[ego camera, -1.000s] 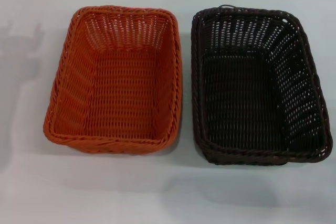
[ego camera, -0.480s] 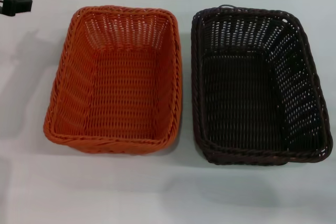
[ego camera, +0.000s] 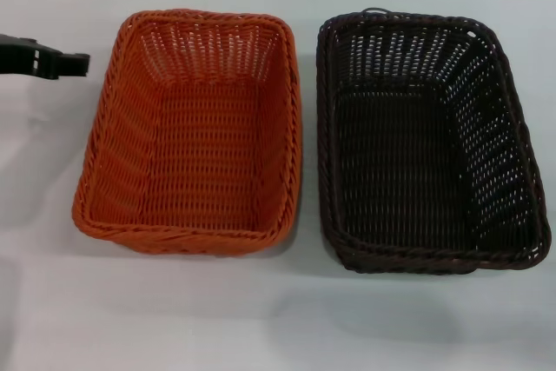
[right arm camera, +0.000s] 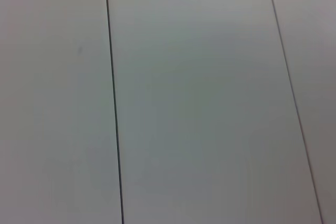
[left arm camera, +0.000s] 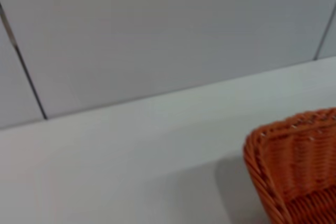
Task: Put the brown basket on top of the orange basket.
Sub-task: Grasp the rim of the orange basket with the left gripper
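I judge the approach step: left gripper [ego camera: 78, 63], fingers open, sits left-edge beside the orange basket [ego camera: 195, 136]; next, grasp the orange basket at left.

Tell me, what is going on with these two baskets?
Nothing is being held. The orange basket and the brown basket sit side by side on the white table, apart and unstacked. The robot's left gripper is at the table's left side, beside the orange basket. Its right arm is out of sight.
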`<control>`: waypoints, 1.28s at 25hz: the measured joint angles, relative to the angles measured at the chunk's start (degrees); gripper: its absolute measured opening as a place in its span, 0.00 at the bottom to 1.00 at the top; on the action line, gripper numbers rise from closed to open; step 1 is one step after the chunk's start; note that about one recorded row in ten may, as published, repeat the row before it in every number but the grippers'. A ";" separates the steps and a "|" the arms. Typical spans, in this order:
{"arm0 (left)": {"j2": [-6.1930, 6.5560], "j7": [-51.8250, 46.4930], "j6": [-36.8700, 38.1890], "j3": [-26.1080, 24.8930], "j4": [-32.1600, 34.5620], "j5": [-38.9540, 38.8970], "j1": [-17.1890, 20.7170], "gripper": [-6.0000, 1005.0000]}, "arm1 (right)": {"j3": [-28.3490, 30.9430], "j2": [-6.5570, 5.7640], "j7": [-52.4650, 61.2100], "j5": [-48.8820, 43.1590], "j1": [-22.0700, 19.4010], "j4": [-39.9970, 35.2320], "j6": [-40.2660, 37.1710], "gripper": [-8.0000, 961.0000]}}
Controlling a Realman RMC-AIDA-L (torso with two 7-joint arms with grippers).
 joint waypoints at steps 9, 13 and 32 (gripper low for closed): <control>0.06 -0.91 -1.77 0.84 -2.22 -3.42 0.28 0.77 | 0.38 -0.08 0.00 0.03 0.13 0.07 -0.39 0.85; 0.06 -1.08 -1.69 1.33 -4.22 -3.59 -0.02 0.77 | 0.42 -0.07 0.00 0.03 0.11 0.24 -0.79 0.85; 0.14 -0.88 -1.72 3.27 -10.39 -3.59 -2.25 0.76 | 0.50 0.02 -0.03 0.03 0.09 0.61 -1.18 0.85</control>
